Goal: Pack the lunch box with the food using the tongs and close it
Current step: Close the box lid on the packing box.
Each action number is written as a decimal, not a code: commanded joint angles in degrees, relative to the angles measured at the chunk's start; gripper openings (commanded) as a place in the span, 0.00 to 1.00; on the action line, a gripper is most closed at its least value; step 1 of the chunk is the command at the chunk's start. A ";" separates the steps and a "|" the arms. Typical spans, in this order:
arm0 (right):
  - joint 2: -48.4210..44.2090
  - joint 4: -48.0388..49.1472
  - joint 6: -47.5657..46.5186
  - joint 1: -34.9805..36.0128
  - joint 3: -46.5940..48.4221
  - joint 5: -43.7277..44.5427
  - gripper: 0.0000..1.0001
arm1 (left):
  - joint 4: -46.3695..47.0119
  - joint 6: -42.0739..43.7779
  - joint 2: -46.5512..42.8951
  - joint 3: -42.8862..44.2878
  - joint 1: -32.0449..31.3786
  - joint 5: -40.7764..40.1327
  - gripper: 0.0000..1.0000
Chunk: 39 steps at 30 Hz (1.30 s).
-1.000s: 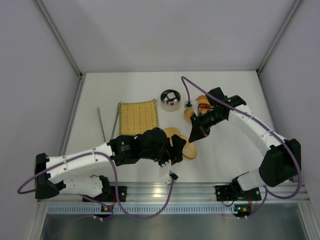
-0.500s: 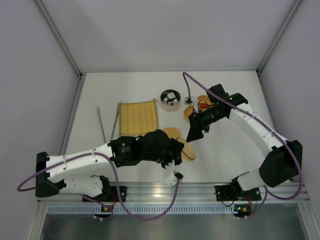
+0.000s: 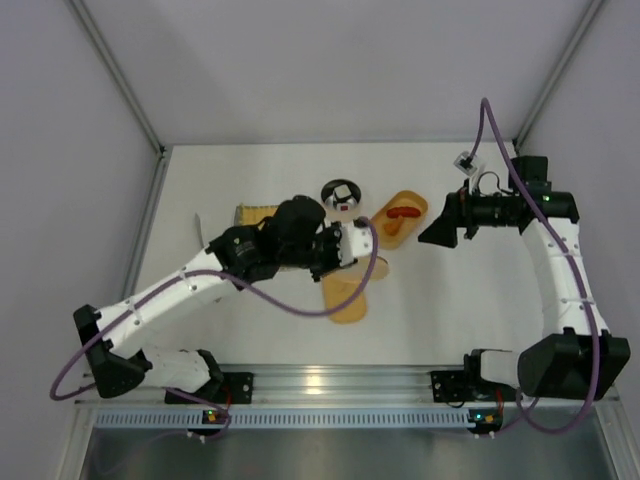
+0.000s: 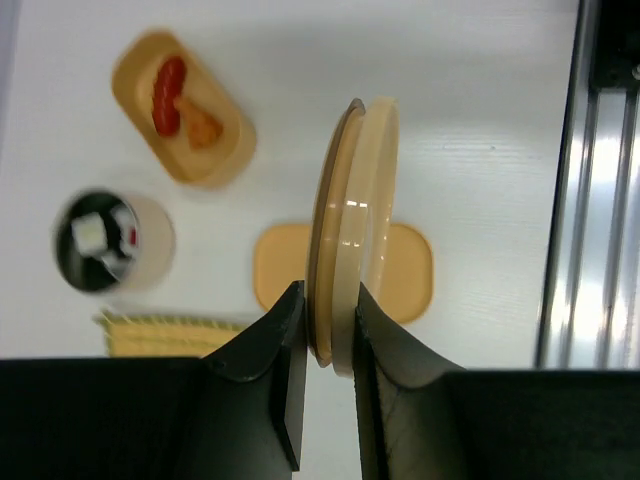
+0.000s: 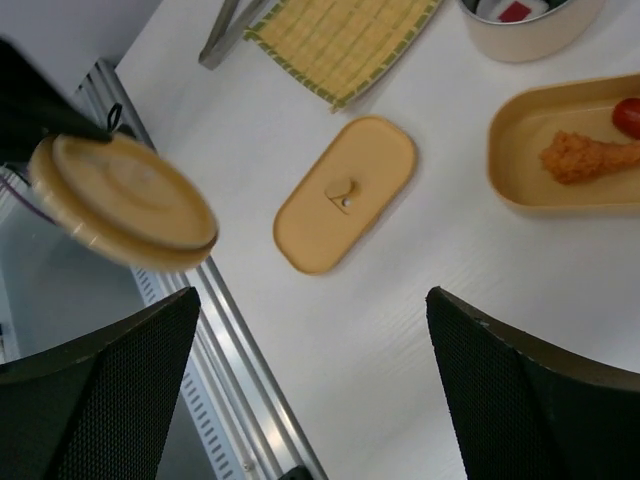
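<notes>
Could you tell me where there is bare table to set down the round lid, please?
Bare table lies right of the flat lid, nearer than the lunch box; another strip runs behind the bowl. It is crowded in the middle, where bowl, box, mat and the left gripper with the round lid cluster.

My top view looks steeply down from above the near edge of the table (image 3: 460,300), covering it all. Each wrist view looks down past its own claw: left claw (image 4: 327,298), right claw (image 5: 310,295). All three views share the lunch box (image 3: 418,205) and flat lid (image 3: 345,300) ahead of the claws.
</notes>
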 commanded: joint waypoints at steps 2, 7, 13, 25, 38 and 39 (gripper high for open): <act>-6.29 2.65 -1.89 0.49 -6.14 -7.69 0.94 | -4.97 -24.36 7.52 7.29 15.16 16.60 0.00; -10.16 16.84 7.67 1.10 -12.56 -9.63 0.95 | 0.28 -30.43 8.33 5.28 19.22 25.40 0.00; -10.00 34.47 21.06 11.01 -17.67 -0.68 0.95 | 5.80 -38.34 13.43 4.93 27.02 35.95 0.00; -3.31 40.82 28.54 19.20 -14.16 11.18 0.54 | 16.46 -48.55 15.36 -2.71 32.50 43.70 0.00; 3.63 35.71 25.72 23.43 -8.09 16.91 0.27 | 17.25 -49.87 16.86 -1.13 32.93 44.14 0.00; 3.81 35.62 25.72 23.43 -8.00 16.82 0.22 | 17.43 -49.87 16.95 -1.13 33.28 44.14 0.00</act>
